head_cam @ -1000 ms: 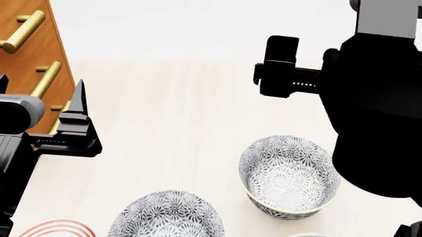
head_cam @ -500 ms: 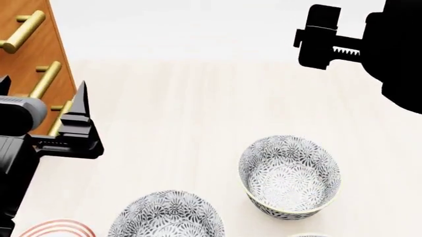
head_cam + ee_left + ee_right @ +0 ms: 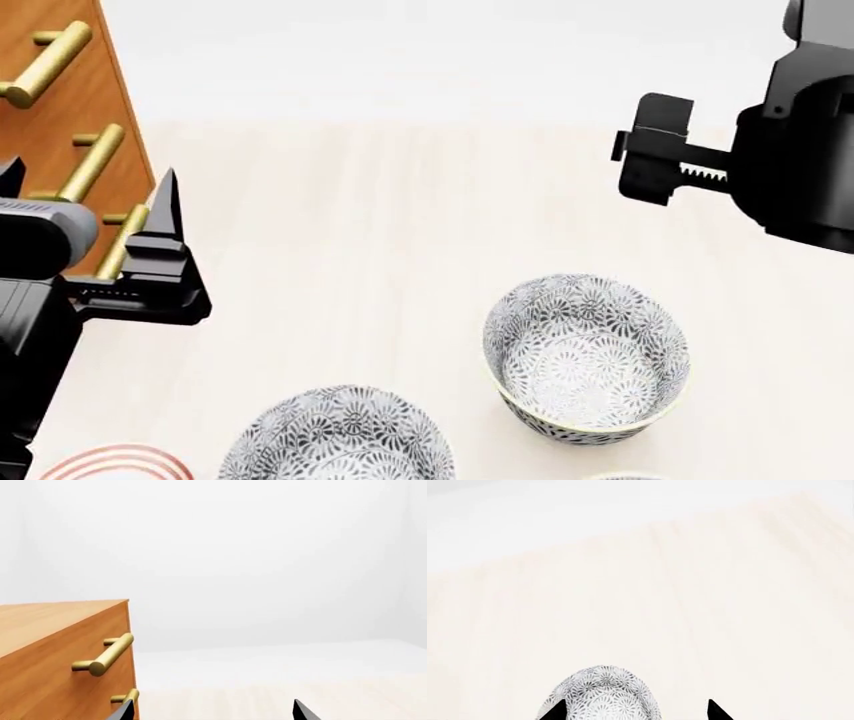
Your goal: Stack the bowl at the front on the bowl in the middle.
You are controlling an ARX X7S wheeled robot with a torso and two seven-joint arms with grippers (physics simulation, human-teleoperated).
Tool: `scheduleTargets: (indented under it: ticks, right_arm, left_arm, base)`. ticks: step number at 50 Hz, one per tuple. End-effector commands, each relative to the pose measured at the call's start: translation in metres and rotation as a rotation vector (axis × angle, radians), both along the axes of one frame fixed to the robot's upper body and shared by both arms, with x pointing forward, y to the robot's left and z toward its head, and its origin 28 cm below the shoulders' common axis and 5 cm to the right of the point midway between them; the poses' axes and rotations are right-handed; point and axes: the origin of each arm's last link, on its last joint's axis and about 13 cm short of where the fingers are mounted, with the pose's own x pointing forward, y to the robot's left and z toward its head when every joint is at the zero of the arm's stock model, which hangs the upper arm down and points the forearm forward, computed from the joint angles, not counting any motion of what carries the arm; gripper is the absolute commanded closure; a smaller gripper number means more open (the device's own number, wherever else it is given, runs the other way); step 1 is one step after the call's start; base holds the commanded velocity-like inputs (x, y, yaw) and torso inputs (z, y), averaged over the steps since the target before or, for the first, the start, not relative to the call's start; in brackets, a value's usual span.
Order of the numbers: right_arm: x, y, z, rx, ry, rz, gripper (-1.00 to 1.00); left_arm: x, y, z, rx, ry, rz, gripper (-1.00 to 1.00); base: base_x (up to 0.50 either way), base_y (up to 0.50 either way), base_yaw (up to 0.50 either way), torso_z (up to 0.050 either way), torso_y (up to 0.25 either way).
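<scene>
Two grey-patterned bowls stand on the pale table: one farther off (image 3: 587, 358), one nearer at the lower edge (image 3: 336, 440). A sliver of a third bowl's rim (image 3: 625, 476) shows at the bottom edge. Which is front or middle I cannot tell. My right gripper (image 3: 657, 150) hovers beyond and right of the farther bowl. In its wrist view it (image 3: 634, 712) is open, with a patterned bowl (image 3: 604, 695) between and beyond its fingertips. My left gripper (image 3: 87, 200) hangs open and empty beside the cabinet; in the left wrist view it (image 3: 213, 712) shows wide-spread tips.
A wooden drawer cabinet (image 3: 54, 130) with brass handles (image 3: 91, 160) stands at the far left, close to the left gripper, and also shows at the lower left of the left wrist view (image 3: 60, 655). A red-ringed plate (image 3: 107, 465) peeks in at the bottom left.
The right arm has swung away to the right, uncovering the table beside the farther bowl; its gripper rose, then came down a little. Left arm and bowls are unmoved.
</scene>
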Motion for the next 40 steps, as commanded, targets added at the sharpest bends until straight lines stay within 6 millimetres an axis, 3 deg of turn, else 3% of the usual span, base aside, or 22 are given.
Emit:
scheduleTargets:
  ticks: [1, 19, 40]
  right_arm:
    - [0.01, 0.001, -0.016, 0.026, 0.029, 0.013, -1.0]
    - [0.023, 0.001, -0.051, 0.027, 0.11, 0.019, -1.0]
    - [0.031, -0.004, -0.077, 0.054, 0.171, 0.009, -1.0]
  left_arm:
    - [0.002, 0.003, 0.0, -0.017, -0.007, -0.002, -1.0]
    - [0.003, 0.003, 0.001, -0.014, -0.006, 0.0, -1.0]
    - [0.003, 0.004, 0.001, -0.013, -0.005, 0.001, -1.0]
  base:
    - [0.0, 0.0, 0.0, 0.0, 0.0]
    - [0.0, 0.0, 0.0, 0.0, 0.0]
    - [0.0, 0.0, 0.0, 0.0, 0.0]
